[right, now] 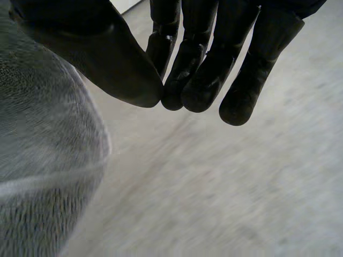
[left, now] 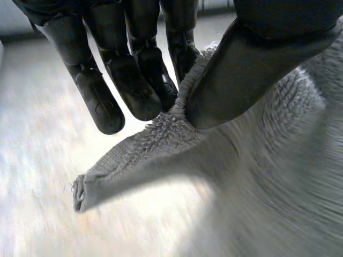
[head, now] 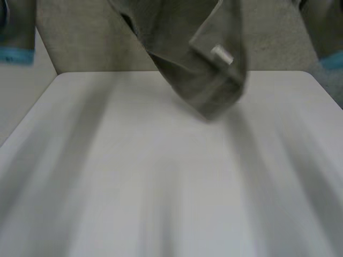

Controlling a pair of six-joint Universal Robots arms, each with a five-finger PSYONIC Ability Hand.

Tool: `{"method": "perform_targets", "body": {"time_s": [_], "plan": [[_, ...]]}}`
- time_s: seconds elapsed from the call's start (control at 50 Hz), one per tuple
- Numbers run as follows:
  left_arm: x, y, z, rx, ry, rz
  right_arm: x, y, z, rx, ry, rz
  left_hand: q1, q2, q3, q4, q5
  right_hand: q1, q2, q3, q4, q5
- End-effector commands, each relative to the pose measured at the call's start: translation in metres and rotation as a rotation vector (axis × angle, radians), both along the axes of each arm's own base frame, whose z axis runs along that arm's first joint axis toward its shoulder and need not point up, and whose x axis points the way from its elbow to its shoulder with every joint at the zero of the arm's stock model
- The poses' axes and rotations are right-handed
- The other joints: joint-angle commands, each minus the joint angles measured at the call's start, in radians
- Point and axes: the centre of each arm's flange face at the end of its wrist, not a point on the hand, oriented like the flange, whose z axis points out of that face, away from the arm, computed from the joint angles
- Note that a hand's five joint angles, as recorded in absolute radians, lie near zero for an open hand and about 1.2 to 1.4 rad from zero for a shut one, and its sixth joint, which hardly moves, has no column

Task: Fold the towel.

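Between thumb and fingers of our left hand we pinched an edge of the grey terry towel; our right hand, fingers closed empty, sat beside it.

Head view: towel cut off by upper edge, I cannot see where it hangs from. White tag on it too small to read. Left arm and right arm cut off at corners. Left wrist view: thumb of left hand covers pinched towel edge. Right wrist view: right hand hides part of towel beside it; it holds nothing.
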Motion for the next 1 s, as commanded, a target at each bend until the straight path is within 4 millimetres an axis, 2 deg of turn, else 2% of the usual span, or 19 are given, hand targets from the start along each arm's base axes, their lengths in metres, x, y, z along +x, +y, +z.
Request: {"method": "perform_targets", "body": {"time_s": [0.02,0.04,0.06,0.08,0.1,0.12,0.14,0.16,0.2,0.24,0.28,0.3,0.32,0.36,0.46,0.64,0.86,0.9,1.0], "plan": [[0.016,-0.007,-0.134,0.371,-0.201,-0.034,0.003,0.013,-0.090,0.293,0.208,0.095,0.116,0.066,0.060,0.036,0.105,0.051,0.073,0.068,0.062,0.047],[0.019,-0.002,-0.161,0.447,-0.232,-0.042,0.002,0.017,-0.112,0.351,0.249,0.099,0.116,0.066,0.060,0.036,0.105,0.051,0.073,0.068,0.062,0.047],[0.021,0.004,-0.185,0.510,-0.261,-0.042,0.002,0.017,-0.113,0.351,0.250,0.099,0.116,0.066,0.060,0.036,0.105,0.051,0.073,0.068,0.062,0.047],[0.021,0.004,-0.185,0.511,-0.261,-0.042,0.000,0.023,-0.136,0.407,0.294,0.099,0.116,0.066,0.060,0.036,0.105,0.051,0.073,0.068,0.062,0.047],[0.024,0.011,-0.205,0.565,-0.293,-0.033,-0.001,0.031,-0.156,0.453,0.344,0.100,0.116,0.066,0.060,0.036,0.105,0.051,0.073,0.068,0.062,0.047],[0.024,0.011,-0.205,0.565,-0.294,-0.033,-0.001,0.031,-0.156,0.453,0.344,0.100,0.116,0.066,0.060,0.036,0.105,0.051,0.073,0.068,0.062,0.047],[0.028,0.017,-0.222,0.608,-0.335,-0.016,-0.002,0.038,-0.177,0.490,0.399,0.094,0.116,0.066,0.060,0.036,0.105,0.051,0.073,0.068,0.062,0.047],[0.033,0.024,-0.237,0.645,-0.381,0.000,-0.002,0.038,-0.177,0.490,0.400,0.094,0.116,0.066,0.060,0.036,0.105,0.051,0.073,0.068,0.062,0.047],[0.037,0.031,-0.251,0.675,-0.425,0.014,-0.006,0.052,-0.211,0.544,0.502,0.087,0.116,0.066,0.060,0.036,0.105,0.051,0.073,0.068,0.062,0.047],[0.041,0.040,-0.263,0.698,-0.469,0.027,-0.008,0.056,-0.223,0.566,0.537,0.090,0.116,0.066,0.060,0.036,0.105,0.035,0.057,0.052,0.045,0.030],[0.043,0.052,-0.278,0.711,-0.547,0.044,-0.009,0.059,-0.236,0.594,0.560,0.090,0.116,0.066,0.060,0.036,0.105,-0.150,-0.128,-0.134,-0.140,-0.155],[0.043,0.052,-0.278,0.711,-0.547,0.044,-0.011,0.061,-0.247,0.630,0.572,0.088,0.116,0.066,0.060,0.036,0.105,-0.418,-0.396,-0.401,-0.407,-0.422],[0.041,0.057,-0.282,0.710,-0.580,0.045,-0.011,0.061,-0.247,0.631,0.572,0.088,0.116,0.066,0.060,0.036,0.105,-0.420,-0.399,-0.404,-0.410,-0.425],[0.041,0.059,-0.285,0.708,-0.598,0.049,-0.015,0.063,-0.265,0.689,0.590,0.060,0.116,0.066,0.060,0.036,0.105,-0.841,-0.820,-0.825,-0.831,-0.846],[0.041,0.058,-0.290,0.695,-0.609,0.058,-0.020,0.064,-0.278,0.748,0.589,-0.008,0.116,0.066,0.060,0.036,0.105,-1.170,-1.149,-1.154,-1.160,-1.175],[0.045,0.050,-0.285,0.649,-0.583,0.089,-0.014,0.065,-0.271,0.821,0.449,-0.020,0.116,0.066,0.060,0.036,0.105,-1.170,-1.149,-1.154,-1.160,-1.175],[0.059,0.044,-0.281,0.652,-0.562,0.130,0.038,0.065,-0.250,0.721,0.381,0.092,0.116,0.066,0.060,0.036,0.105,-1.170,-1.149,-1.154,-1.160,-1.175],[0.061,0.043,-0.279,0.649,-0.557,0.138,0.058,0.060,-0.255,0.690,0.377,0.118,0.116,0.066,0.060,0.036,0.105,-1.170,-1.149,-1.154,-1.160,-1.175],[0.064,0.041,-0.279,0.639,-0.551,0.148,0.077,0.042,-0.272,0.671,0.372,0.119,0.116,0.066,0.060,0.036,0.105,-1.090,-1.069,-1.074,-1.080,-1.095]]}}
